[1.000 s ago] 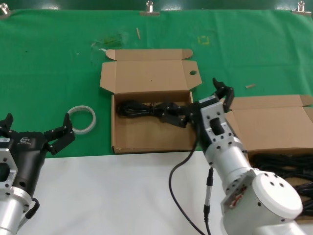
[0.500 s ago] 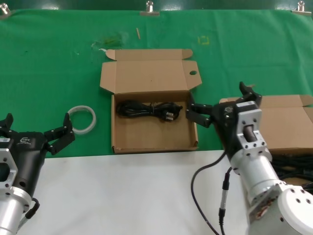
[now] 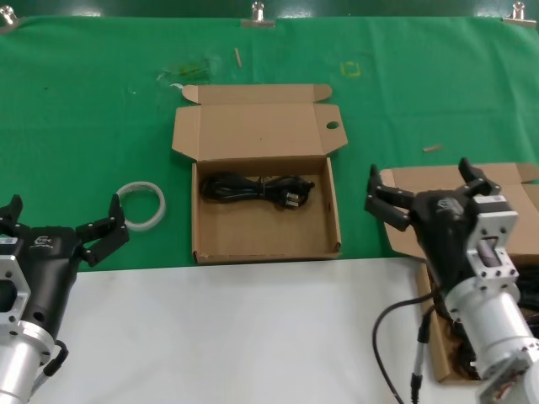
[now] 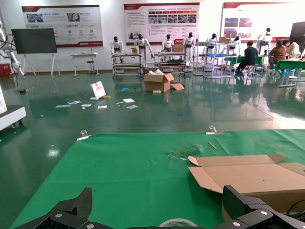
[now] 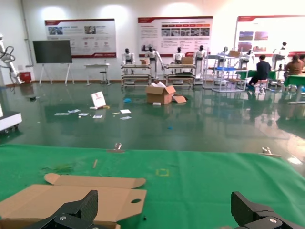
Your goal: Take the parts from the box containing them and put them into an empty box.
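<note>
Cable bundle (image 3: 257, 188) in holed-lid box (image 3: 265, 223) on green cloth (image 3: 84, 109); right pincer (image 3: 425, 195) spread, empty; left pincer (image 3: 61, 223) spread.

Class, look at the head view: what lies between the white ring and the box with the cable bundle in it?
Only bare green cloth lies between the white ring and the box holding the cable bundle, as the head view shows.
</note>
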Tool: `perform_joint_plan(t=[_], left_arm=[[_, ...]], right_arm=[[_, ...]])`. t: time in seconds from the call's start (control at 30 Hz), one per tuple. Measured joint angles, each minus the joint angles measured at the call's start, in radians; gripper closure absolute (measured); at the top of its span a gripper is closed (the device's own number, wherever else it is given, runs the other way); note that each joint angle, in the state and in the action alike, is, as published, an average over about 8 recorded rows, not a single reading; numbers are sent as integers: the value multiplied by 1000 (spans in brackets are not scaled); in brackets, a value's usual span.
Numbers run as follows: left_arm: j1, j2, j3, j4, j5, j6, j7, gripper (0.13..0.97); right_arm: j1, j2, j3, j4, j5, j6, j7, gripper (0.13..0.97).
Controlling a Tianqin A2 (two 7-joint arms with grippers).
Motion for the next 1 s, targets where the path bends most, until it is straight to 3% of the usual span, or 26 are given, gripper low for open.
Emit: perform_joint_plan(t=[0.33, 1.0], left_arm=[[0, 0, 0, 0, 0, 0, 0, 132], [0, 0, 0, 0, 0, 0, 0, 132]], right_arm=[[-68, 0, 100, 33, -102, -69, 139, 129], [-73, 0, 106, 35, -109, -74, 148, 129]])
